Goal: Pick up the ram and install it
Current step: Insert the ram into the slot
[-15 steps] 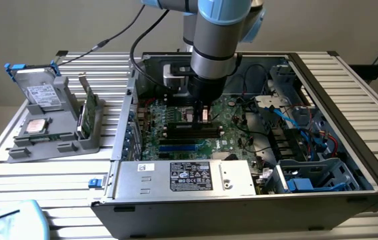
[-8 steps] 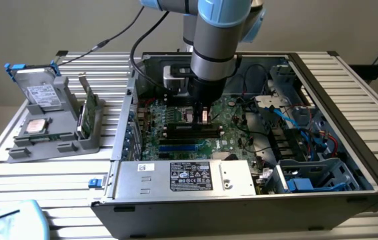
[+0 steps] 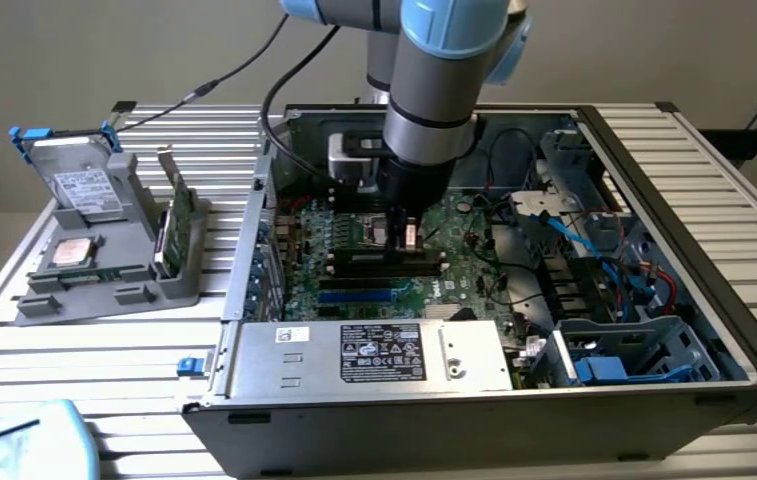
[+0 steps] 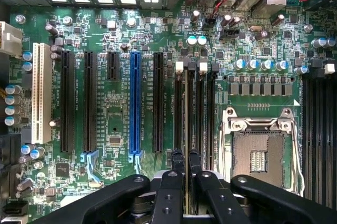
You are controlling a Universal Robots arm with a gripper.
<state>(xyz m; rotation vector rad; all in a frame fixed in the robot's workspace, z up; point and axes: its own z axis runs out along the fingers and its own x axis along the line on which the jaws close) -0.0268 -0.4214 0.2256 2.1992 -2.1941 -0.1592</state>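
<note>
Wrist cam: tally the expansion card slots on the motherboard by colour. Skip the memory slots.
White slot: 1
Blue slot: 1
Black slots: 4 (three long, one short)
Total: 6

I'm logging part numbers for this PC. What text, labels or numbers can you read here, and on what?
Nothing reads clearly.
Black label on the power supply: print too small.
White label on the grey drive: blurred.
White lettering on the motherboard: too small.
</note>
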